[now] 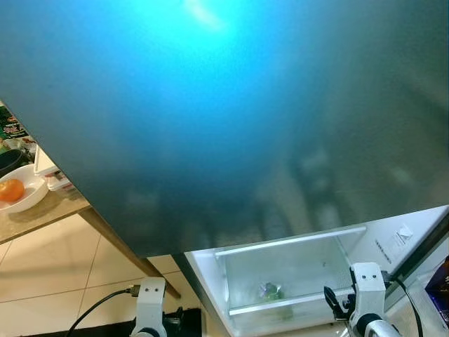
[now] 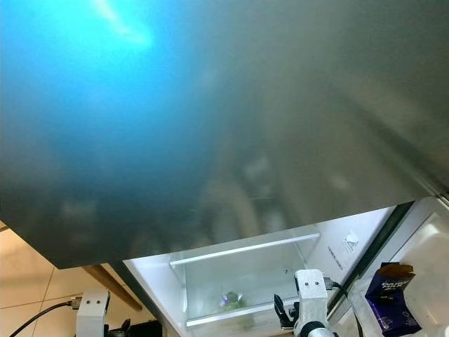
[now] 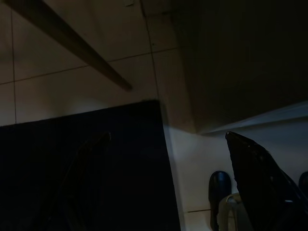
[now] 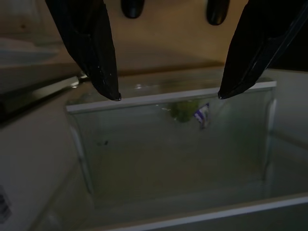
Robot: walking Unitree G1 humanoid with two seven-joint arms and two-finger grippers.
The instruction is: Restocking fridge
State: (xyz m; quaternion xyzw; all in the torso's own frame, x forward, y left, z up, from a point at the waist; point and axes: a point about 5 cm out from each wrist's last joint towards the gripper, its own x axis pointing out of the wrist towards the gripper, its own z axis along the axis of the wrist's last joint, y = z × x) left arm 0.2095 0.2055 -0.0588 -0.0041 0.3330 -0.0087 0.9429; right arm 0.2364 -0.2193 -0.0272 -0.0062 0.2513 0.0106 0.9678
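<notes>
Looking down past the open fridge door, I see its dark, glossy face with a blue glare taking up most of the head views. Below its lower edge sit clear shelves in the fridge's white interior, and a small green item with a blue-white label lies inside. My right gripper hangs just in front of the shelves with its two black fingers spread wide apart, holding nothing; the green item shows between the fingertips. My left gripper points at the tiled floor in deep shade, fingers also spread and empty. To my left a wooden table carries a white bowl with an orange fruit in it. A dark blue carton stands at the far right.
</notes>
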